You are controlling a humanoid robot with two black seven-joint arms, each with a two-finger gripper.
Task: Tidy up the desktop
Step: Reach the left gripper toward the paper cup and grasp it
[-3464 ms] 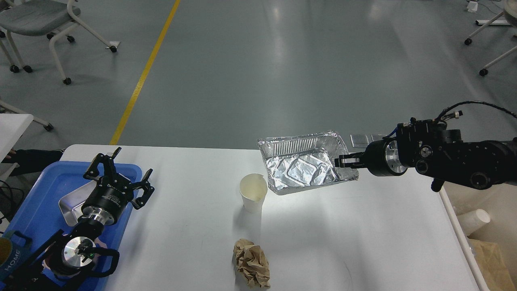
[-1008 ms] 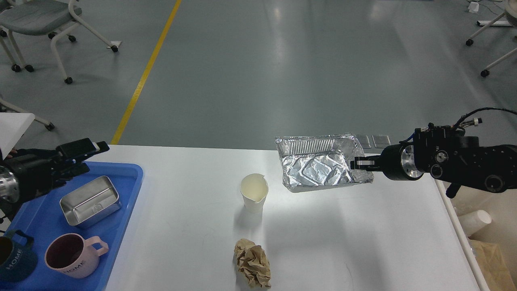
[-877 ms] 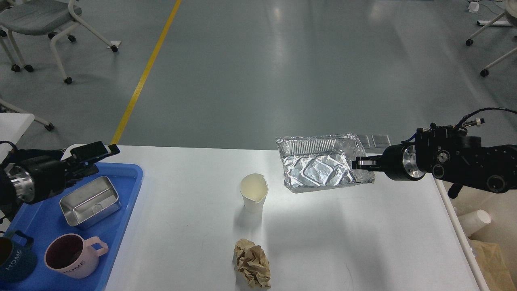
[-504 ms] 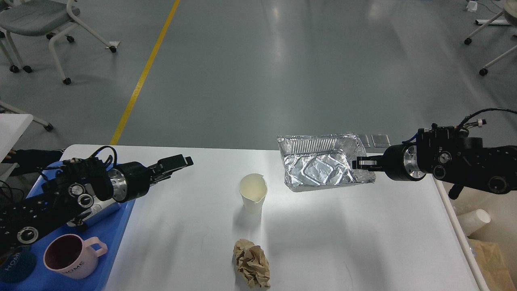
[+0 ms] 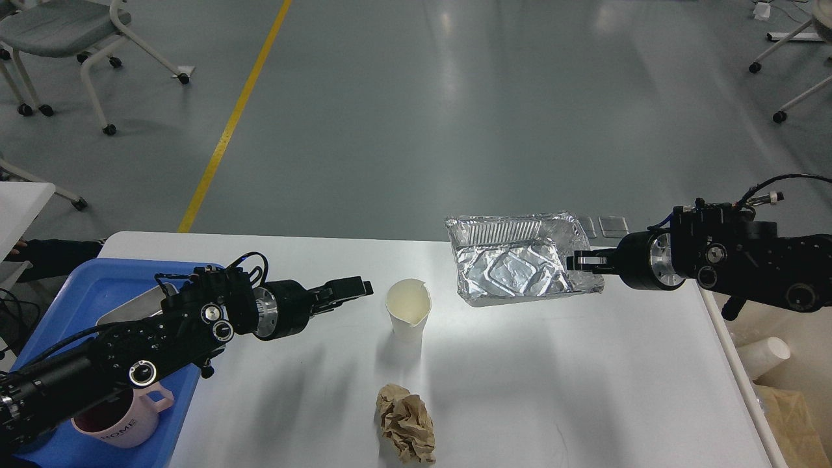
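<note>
Head view, desktop [image 5: 533,383]: the wide white tabletop is filling the lower frame; stiff and fixed, it is a surface to clear, not to grasp.
Right gripper [image 5: 583,261]: pinching the near right rim of the foil tray [image 5: 520,263], which is hanging tilted above the far right part of the top.
Foil tray handling: looking light, thin and easily crumpled; the rolled rim is the sensible hold.
Left gripper [image 5: 354,288]: pointing at the paper cup [image 5: 408,316], just beside it; its fingers are wide open.
Paper cup: upright, light, likely to tip if nudged.
Clutter: crumpled brown paper [image 5: 406,422] lying near the front edge; blue tray [image 5: 84,289] with a pink mug [image 5: 127,422] sitting under the left arm.
</note>
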